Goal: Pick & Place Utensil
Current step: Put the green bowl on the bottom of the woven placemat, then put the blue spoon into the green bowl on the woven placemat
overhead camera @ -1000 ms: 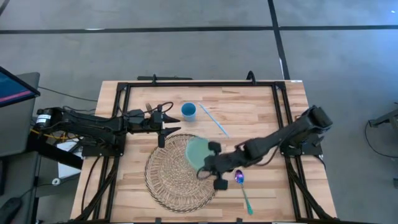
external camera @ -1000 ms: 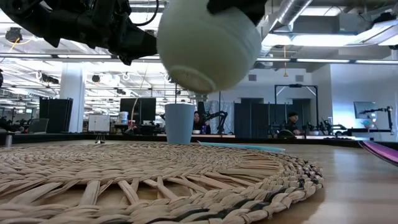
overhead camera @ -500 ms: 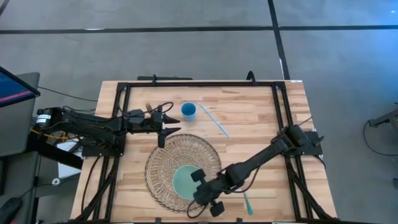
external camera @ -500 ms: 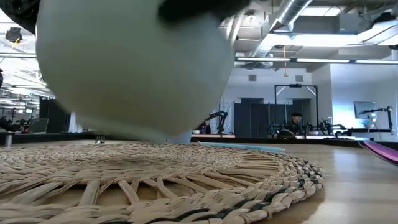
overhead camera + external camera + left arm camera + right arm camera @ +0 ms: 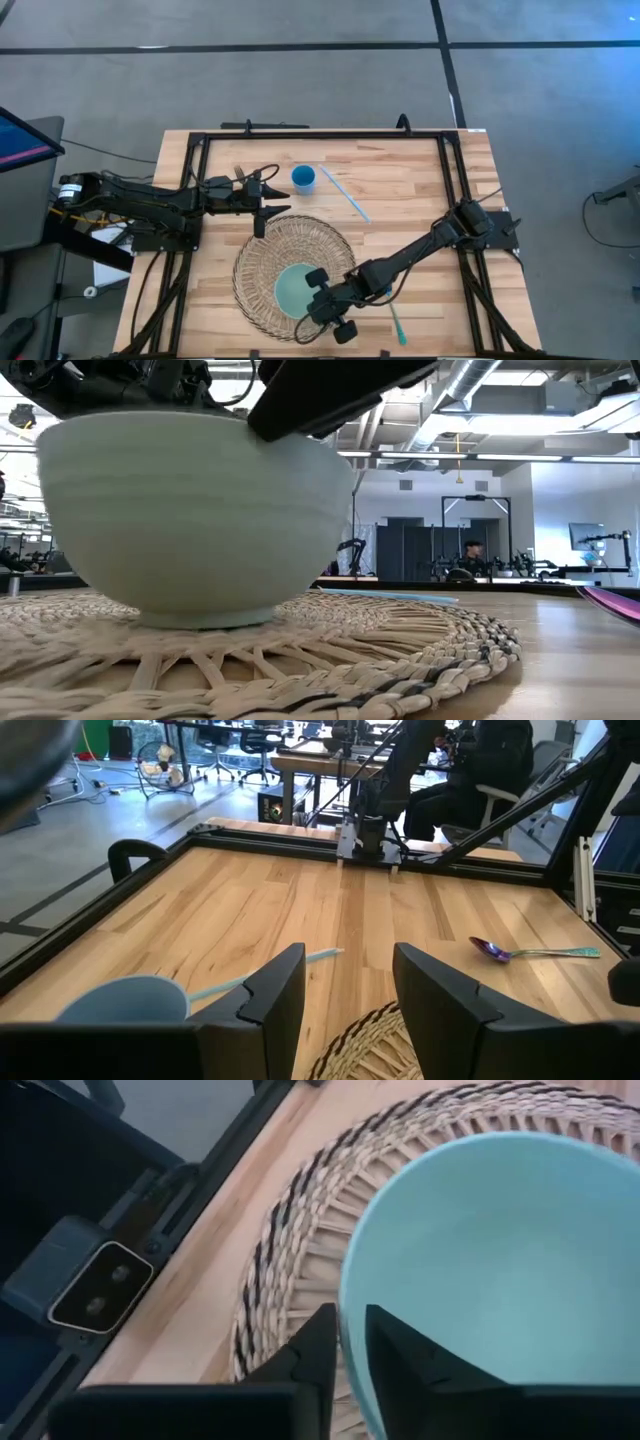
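Note:
A pale green bowl (image 5: pixel 292 288) stands upright on its base on the round woven placemat (image 5: pixel 262 258); in the low view the bowl (image 5: pixel 190 520) fills the left of the picture. My right gripper (image 5: pixel 320 302) is at the bowl's near-right rim, opening. A spoon with a teal handle (image 5: pixel 397 325) and purple head lies on the wood right of the mat, partly under the right arm; it also shows in the left wrist view (image 5: pixel 520 952). My left gripper (image 5: pixel 276 200) waits open just beyond the mat's far edge. My right gripper (image 5: pixel 350 1328) is letting go of the bowl's rim (image 5: pixel 350 1295), one finger (image 5: pixel 400 1355) inside the bowl and one finger (image 5: pixel 312 1348) outside. The fingers slant down from the table's near right. The bowl stands upright with its base on the placemat (image 5: pixel 290 1250).
A blue cup (image 5: pixel 303 178) and a pale blue straw (image 5: pixel 345 192) lie on the far part of the table, and a fork (image 5: pixel 239 171) lies by the left gripper. A black frame (image 5: pixel 300 134) runs round the table's edges. Bare wood shows right of the mat.
My right gripper carried the bowl from above the mat's right edge toward the table's near edge and leftward, and down. The bowl, lifted clear a second ago, now stands on the near part of the placemat. The spoon's head has gone under the arm.

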Robot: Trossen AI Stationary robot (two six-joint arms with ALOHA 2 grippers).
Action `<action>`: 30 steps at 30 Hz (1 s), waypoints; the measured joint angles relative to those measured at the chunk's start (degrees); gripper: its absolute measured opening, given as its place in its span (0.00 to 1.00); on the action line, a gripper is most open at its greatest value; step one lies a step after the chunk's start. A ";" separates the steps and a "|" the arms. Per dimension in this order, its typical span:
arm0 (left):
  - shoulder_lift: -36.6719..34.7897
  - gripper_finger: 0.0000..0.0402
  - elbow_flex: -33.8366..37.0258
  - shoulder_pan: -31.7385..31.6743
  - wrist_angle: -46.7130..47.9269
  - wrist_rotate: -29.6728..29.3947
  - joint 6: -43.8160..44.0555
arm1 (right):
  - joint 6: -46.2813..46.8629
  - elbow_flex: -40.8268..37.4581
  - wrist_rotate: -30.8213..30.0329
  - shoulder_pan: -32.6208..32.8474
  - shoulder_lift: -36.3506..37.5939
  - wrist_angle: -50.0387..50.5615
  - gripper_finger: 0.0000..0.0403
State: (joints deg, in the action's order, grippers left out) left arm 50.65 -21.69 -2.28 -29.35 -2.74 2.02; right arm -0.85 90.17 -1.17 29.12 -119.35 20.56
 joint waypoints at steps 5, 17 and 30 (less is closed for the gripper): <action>0.00 0.38 0.00 0.00 0.01 0.00 -0.02 | 0.34 0.00 -0.16 0.55 0.22 -0.17 0.22; 0.00 0.38 0.00 0.00 0.16 0.00 -0.02 | 0.48 2.45 -7.71 2.05 11.12 8.25 0.21; 0.00 0.38 0.00 -0.01 0.21 0.02 0.26 | 5.33 -1.13 -21.23 2.30 26.15 18.08 0.14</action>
State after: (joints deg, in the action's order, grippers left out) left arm 50.65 -21.69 -2.29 -29.14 -2.72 2.28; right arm 4.47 89.04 -22.40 31.42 -93.20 38.64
